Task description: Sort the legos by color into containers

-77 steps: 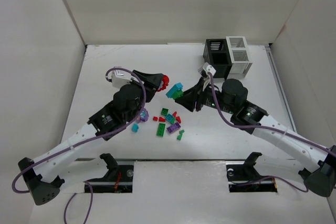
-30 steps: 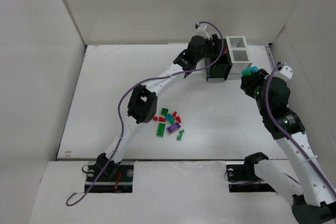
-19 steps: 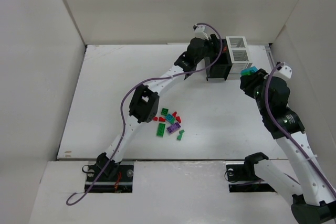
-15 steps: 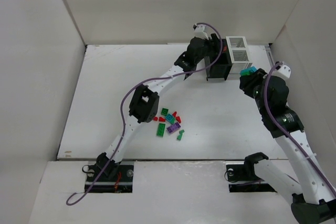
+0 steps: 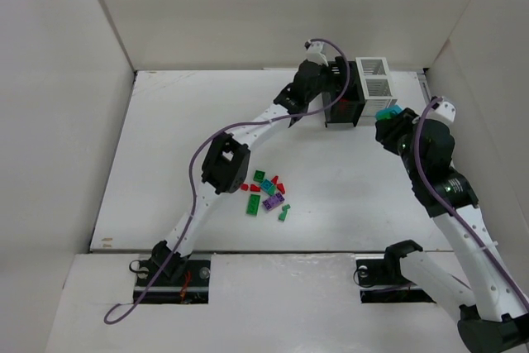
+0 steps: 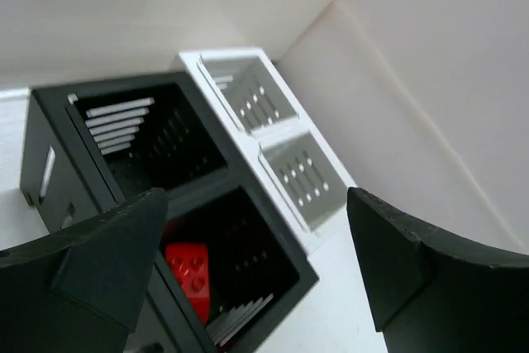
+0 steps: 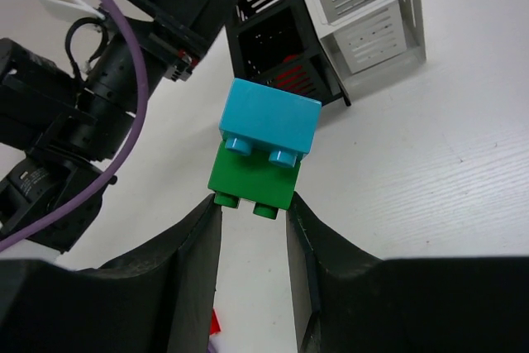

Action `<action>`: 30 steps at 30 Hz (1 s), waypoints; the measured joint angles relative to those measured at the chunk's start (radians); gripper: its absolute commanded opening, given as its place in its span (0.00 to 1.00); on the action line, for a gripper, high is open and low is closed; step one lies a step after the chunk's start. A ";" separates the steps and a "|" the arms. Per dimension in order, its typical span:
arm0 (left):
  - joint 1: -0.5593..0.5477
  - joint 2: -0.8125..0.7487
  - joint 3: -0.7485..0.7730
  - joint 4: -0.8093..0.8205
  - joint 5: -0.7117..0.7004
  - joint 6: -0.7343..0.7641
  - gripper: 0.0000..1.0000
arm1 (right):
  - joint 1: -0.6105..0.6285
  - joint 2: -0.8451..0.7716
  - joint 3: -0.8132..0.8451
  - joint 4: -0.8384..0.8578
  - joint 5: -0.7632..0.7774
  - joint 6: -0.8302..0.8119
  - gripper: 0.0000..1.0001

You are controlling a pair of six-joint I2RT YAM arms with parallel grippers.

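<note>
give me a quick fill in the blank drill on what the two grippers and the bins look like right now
1. The left gripper hangs over the black container with its jaws ____.
2. A single ____ lego lies inside one black compartment.
3. The right gripper grips a ____ brick with a cyan brick joined to it.

Missing words: open; red; green

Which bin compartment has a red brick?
The black compartment nearest the left gripper holds the red brick; the other black one and both white ones show none.
</note>
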 measured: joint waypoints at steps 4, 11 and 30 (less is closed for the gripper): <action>0.013 -0.132 -0.214 -0.011 0.119 0.010 0.94 | 0.000 -0.001 -0.008 0.010 -0.071 -0.036 0.10; 0.199 -0.684 -0.851 0.119 0.480 -0.050 0.96 | -0.007 0.005 -0.016 0.072 -0.336 -0.143 0.10; 0.208 -1.421 -1.539 0.254 0.833 0.082 0.99 | 0.014 0.161 -0.040 0.254 -1.410 -0.425 0.06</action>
